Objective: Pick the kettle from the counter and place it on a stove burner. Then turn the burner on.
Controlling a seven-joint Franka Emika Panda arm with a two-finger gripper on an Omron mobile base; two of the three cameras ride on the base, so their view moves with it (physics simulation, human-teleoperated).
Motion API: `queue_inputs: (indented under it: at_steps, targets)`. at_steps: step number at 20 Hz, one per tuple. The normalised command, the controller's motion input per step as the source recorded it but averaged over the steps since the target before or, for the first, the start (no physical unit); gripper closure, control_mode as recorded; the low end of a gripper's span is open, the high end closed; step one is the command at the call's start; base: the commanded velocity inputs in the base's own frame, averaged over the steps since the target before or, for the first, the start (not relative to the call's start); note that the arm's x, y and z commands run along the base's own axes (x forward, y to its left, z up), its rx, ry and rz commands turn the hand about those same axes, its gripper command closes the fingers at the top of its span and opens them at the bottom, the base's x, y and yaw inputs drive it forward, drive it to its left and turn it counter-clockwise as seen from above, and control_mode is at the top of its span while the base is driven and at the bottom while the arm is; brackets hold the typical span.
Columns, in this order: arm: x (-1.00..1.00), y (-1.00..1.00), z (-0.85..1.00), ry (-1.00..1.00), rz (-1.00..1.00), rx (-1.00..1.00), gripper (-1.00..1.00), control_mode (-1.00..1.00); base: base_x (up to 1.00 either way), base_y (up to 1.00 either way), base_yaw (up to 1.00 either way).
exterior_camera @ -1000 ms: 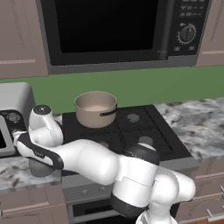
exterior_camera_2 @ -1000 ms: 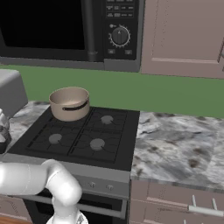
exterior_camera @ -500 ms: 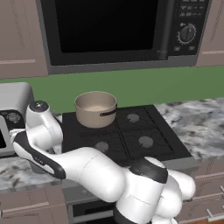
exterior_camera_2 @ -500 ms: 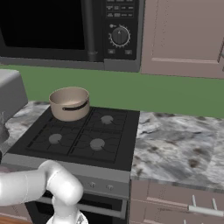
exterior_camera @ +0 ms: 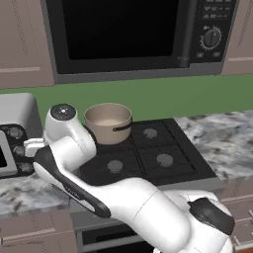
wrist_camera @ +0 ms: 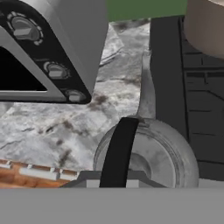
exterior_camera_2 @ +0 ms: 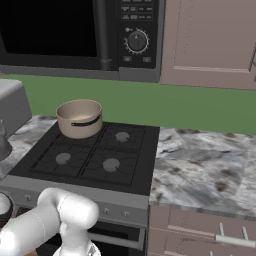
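1. Kettle point(wrist_camera: 148, 153) hangs from our hand above the counter point(wrist_camera: 65, 127), just left of the stove point(wrist_camera: 201, 96), its spout aimed up the frame along the stove's edge.
2. We look straight down its dark handle point(wrist_camera: 118, 153), which runs from the lid down to the bottom of the hand view, where our fingertips should be.
3. Claw reads as clamped nearly shut, and with the handle running right into it we judge it has the handle; the actual contact is hidden at the frame's bottom.
4. From the left base view our arm point(exterior_camera: 69, 143) folds far left over the counter, beside the toaster oven point(exterior_camera: 15, 133). That box is close in the hand view too point(wrist_camera: 48, 48).
5. Saucepan point(exterior_camera: 107, 122) fills the rear-left burner; the front-left burner point(exterior_camera_2: 63, 158) and the two on the right look free.
6. Risk one: the handle is thin and arched, so a pinch off centre could let the kettle swing or slip as we lift.
7. Risk two: a lift that drifts left could bump the toaster oven; a low carry right could catch the base on the grates or knock the saucepan.
8. Risk three: the spout could clip the stove's edge as we cross.
9. Knobs are in sight on the stove's front, but the turning-on step stays an open question.
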Motion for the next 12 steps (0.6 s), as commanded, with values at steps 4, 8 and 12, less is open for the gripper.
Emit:
queue_inputs:
  at_steps: [4, 8, 12]
  targets:
    - [-0.45, -1.0, 0.49, -0.11, 0.0, 0.09, 1.0, -1.0, 0.0, 0.0, 0.0]
    - [-0.18, -1.0, 0.57, -0.08, 0.0, 0.21, 1.0, -1.0, 0.0, 0.0, 0.0]
    - [-0.01, -0.99, 0.57, -0.02, 0.0, 0.24, 1.0, -1.0, 0.0, 0.0, 0.0]
